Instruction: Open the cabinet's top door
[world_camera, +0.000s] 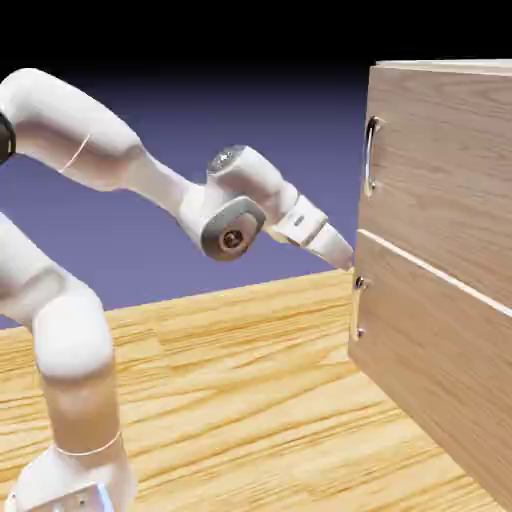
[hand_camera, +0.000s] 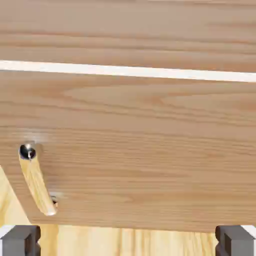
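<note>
The cabinet (world_camera: 440, 270) filled the right side of the exterior view, standing on the wood-grain desk (world_camera: 250, 400). Its top door (world_camera: 450, 150) took up the upper right of the frame, with the slim silver handle (world_camera: 370, 155) upright near its left edge. A thin pale seam (world_camera: 430, 270) ran below it, and under that sat the lower panel (world_camera: 440, 380) with two small metal studs (world_camera: 359, 283) near its left edge.

The white arm (world_camera: 120, 160) reached across from the left, and the hand (world_camera: 343, 254) was at the cabinet's left edge, about level with the seam and just above the upper stud, well below the handle.

In the hand view, wood filled almost everything; the seam crossed the upper part, and a short wood-coloured bar (hand_camera: 36, 182) ran between the studs at lower left. The two grey fingertips (hand_camera: 20, 240) sat far apart in the bottom corners, released, with nothing between them.
</note>
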